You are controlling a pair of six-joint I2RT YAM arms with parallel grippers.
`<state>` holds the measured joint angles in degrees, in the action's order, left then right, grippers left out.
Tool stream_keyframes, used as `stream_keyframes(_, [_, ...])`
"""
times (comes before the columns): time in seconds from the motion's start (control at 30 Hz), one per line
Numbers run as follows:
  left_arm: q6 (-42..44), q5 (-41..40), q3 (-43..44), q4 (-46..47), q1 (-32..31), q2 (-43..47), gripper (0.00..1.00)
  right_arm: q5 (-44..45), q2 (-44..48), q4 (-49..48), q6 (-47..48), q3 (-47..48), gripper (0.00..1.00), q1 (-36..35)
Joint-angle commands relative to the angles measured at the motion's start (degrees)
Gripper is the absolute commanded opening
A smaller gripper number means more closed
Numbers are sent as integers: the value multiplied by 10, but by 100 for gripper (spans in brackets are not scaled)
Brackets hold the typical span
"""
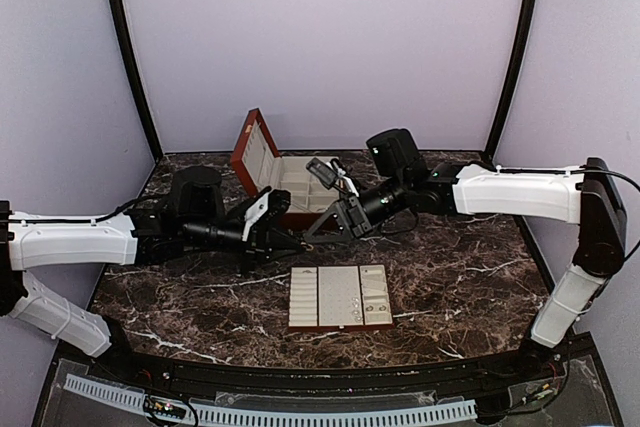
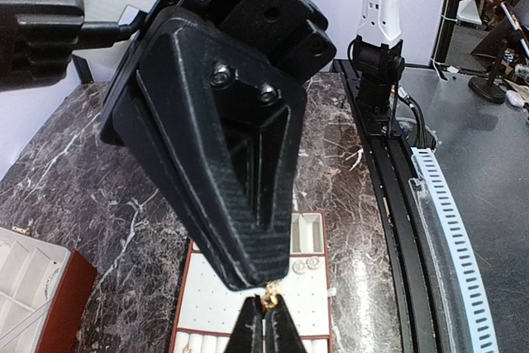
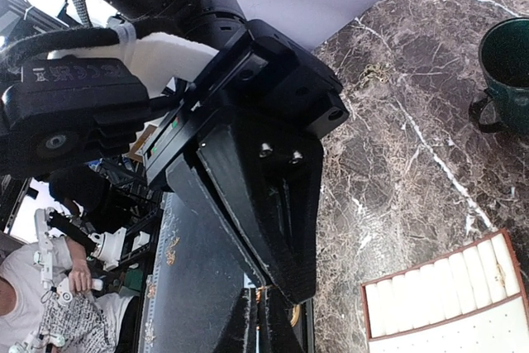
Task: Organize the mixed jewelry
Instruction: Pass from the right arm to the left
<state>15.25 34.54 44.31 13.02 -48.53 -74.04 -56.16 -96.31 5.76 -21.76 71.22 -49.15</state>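
I judge that I am in the middle of sorting one single piece. My left gripper and my right gripper meet tip to tip above the bench, about in the middle of the scene. The open red-brown box is on the far side of them and the flat cream slotted tray on the near side. Both pairs of jaws are clenched. Exactly where the tips meet I see a tiny gold-coloured piece, and as far as I can tell both grippers pinch it together. It is lifted off the bench, and in the left wrist view the tray lies behind it. Whether it is a stud or a small loop I cannot tell, it is too small. This looks to me like a passing of the piece from one arm to the other, or a pulling apart of two joined bits; the pictures do not tell me which. The next move, I think, asks that only one gripper lets go while the other keeps its hold. Then comes a slow carry to the proper slot of the tray, because such a small thing can slip out easily. Counting: two arms, one box, one tray, one dark green cup and one piece at the tips. I also count two small pale studs lying in a tray compartment; further pieces may be there, but they are too small to count.
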Motion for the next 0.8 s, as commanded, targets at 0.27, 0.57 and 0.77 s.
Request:
stream_keyframes(0.27, [-190,-46,43,-39,3,-50,0,148,68,8,43,-29,33,21])
stream_keyframes(0.57, [-258,-6,45,-24,14,-54,0,252,75,88,137,-21,34,-10])
stream_keyframes(0.77, [-273,21,50,-27,14,-58,0,258,54,107,159,-1,32,-39])
